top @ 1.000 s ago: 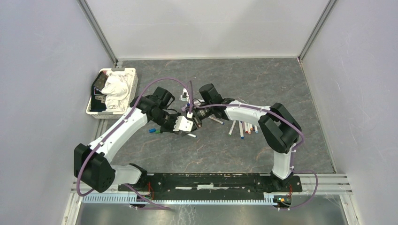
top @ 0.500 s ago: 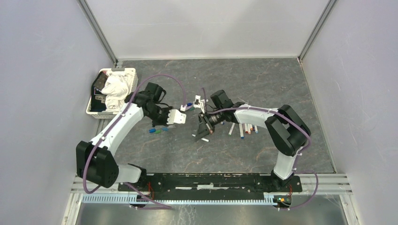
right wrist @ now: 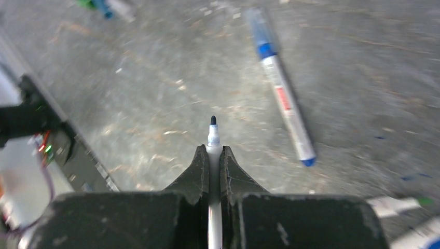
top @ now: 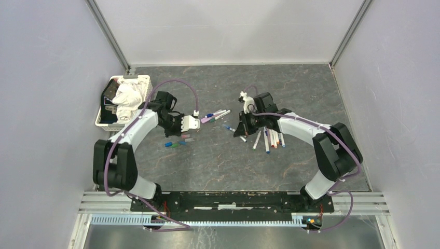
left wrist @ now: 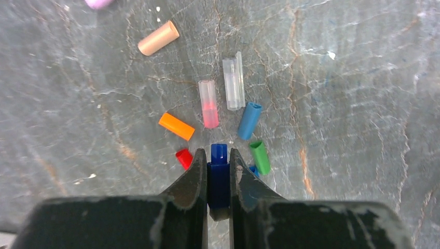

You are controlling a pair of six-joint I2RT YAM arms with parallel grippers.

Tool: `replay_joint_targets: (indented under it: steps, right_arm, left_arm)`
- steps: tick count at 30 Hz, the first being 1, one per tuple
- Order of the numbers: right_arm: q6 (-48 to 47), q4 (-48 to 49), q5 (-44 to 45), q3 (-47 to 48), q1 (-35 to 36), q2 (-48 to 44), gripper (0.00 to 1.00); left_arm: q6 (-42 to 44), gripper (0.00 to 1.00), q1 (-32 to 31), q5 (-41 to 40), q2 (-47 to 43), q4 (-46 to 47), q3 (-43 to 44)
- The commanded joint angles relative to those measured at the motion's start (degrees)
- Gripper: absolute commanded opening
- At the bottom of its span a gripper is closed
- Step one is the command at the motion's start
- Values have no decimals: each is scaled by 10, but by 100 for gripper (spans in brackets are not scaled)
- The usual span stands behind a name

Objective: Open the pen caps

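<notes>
Caps (left wrist: pixel 209 104): stubby smooth plastic tubes, scattered on veined grey table (left wrist: pixel 363 78) beside left gripper (left wrist: pixel 218 155).
Left gripper: clamped on blue cap (left wrist: pixel 219 174).
Right gripper (right wrist: pixel 212 151): pinching slim uncapped pen (right wrist: pixel 212 136).
Walls (top: pixel 52 104): well apart from both grippers.

Nine caps (left wrist: pixel 249 120) show in the left wrist view. Eight lie on the table (left wrist: pixel 363 78) and one dark blue cap (left wrist: pixel 219 179) sits in the left gripper (left wrist: pixel 217 154). The eight are one each: peach, orange, red, green, light blue, clear, clear with pink, and blue. The right gripper (right wrist: pixel 213 149) holds one pen (right wrist: pixel 212 134). The other pens (top: pixel 267 137) are too small in the top view to count exactly. There is one basket (top: pixel 136 78).
</notes>
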Motion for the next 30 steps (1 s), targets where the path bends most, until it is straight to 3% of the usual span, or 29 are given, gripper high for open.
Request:
replay_joint_targets:
  steps: [1, 8, 18, 30]
  right_arm:
    - [60, 33, 209, -28, 3, -26, 0]
    - [93, 52, 324, -35, 2, -11, 0]
    - [115, 63, 393, -41, 13, 42, 10]
    - [113, 33, 487, -63, 51, 43, 29]
  left_arm:
    - [-66, 5, 10, -1, 41, 94, -17]
    - [-86, 16, 12, -19, 69, 123, -29]
    - [-108, 53, 12, 21, 53, 79, -6]
    - [-156, 62, 12, 80, 7, -41, 140]
